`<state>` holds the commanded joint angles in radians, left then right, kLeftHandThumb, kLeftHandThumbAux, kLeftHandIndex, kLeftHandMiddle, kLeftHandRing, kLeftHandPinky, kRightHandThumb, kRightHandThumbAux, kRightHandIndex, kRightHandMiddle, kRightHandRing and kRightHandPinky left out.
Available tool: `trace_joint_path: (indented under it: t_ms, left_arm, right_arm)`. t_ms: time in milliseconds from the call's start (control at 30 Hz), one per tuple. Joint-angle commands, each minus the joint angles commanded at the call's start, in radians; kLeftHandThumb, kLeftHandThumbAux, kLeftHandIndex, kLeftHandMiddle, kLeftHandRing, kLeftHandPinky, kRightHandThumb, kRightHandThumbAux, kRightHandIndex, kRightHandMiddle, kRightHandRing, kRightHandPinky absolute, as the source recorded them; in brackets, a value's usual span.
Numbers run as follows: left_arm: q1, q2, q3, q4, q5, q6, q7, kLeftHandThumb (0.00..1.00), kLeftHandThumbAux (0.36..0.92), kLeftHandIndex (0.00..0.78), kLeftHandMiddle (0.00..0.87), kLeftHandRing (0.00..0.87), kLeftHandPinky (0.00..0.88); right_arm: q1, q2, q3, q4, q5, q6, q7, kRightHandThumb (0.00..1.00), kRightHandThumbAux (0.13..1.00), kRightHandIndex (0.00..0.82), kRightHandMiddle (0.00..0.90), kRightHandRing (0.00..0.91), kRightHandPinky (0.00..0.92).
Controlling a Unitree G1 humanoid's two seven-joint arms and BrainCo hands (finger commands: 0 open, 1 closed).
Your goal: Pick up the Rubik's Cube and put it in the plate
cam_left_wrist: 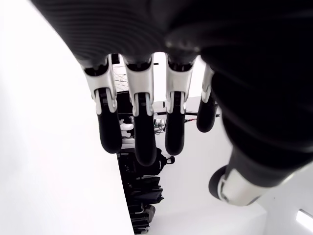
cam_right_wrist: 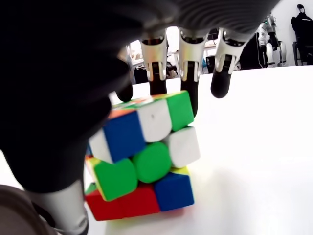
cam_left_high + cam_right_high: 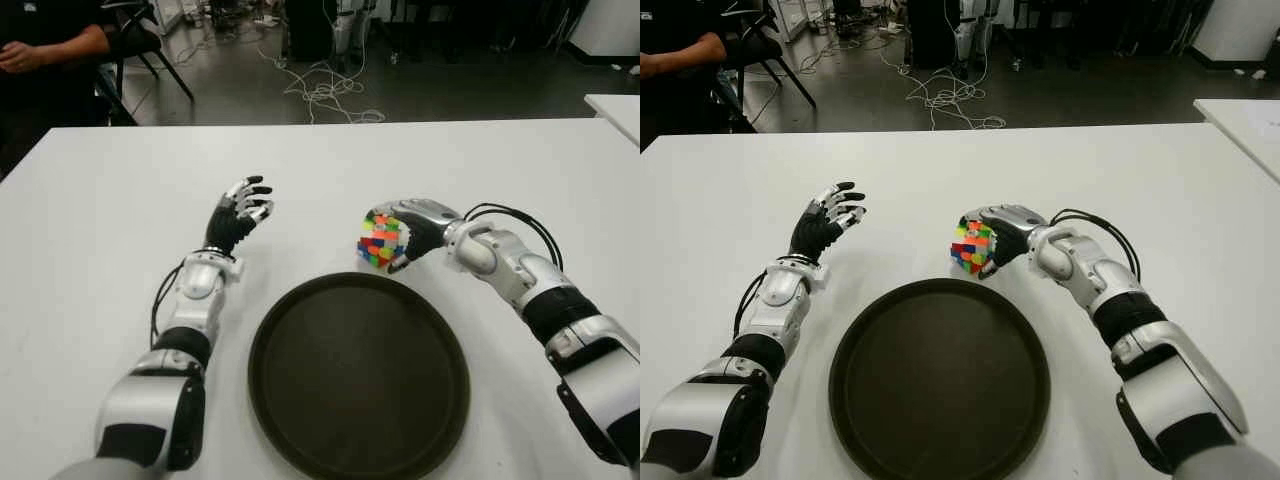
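The Rubik's Cube [image 3: 378, 243] is a scrambled, many-coloured cube just beyond the far right rim of the round dark plate [image 3: 360, 380]. My right hand [image 3: 408, 232] is wrapped over it from the right. The right wrist view shows the cube [image 2: 146, 156] tilted, with the thumb on one side, the fingers [image 2: 188, 73] reaching over the far side, and its lower red edge close to the white table. My left hand [image 3: 243, 210] shows to the left of the plate, fingers [image 1: 142, 127] spread and holding nothing.
The white table [image 3: 120, 200] stretches wide around the plate. A seated person [image 3: 40, 45] is beyond its far left corner. Cables [image 3: 320, 90] lie on the floor behind, and another white table's corner [image 3: 615, 105] shows at the far right.
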<state>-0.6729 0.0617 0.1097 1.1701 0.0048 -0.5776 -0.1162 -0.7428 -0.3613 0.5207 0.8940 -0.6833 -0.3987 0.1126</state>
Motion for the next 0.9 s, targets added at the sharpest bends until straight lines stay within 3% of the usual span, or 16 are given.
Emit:
trace_joint_path:
  t_ms: [467, 900]
  left_arm:
    - [0.002, 0.003, -0.004, 0.002, 0.007, -0.008, 0.01, 0.307, 0.709, 0.2, 0.26, 0.296, 0.325]
    - [0.001, 0.005, -0.006, 0.001, 0.007, -0.01, 0.008, 0.29, 0.701, 0.203, 0.295, 0.319, 0.337]
  right_arm:
    - [-0.026, 0.019, 0.02, 0.071, -0.011, 0.021, -0.025, 0.0, 0.803, 0.198, 0.2, 0.191, 0.152]
    - [-0.04, 0.032, 0.036, 0.135, -0.013, 0.005, -0.079, 0.0, 0.835, 0.255, 0.257, 0.251, 0.211]
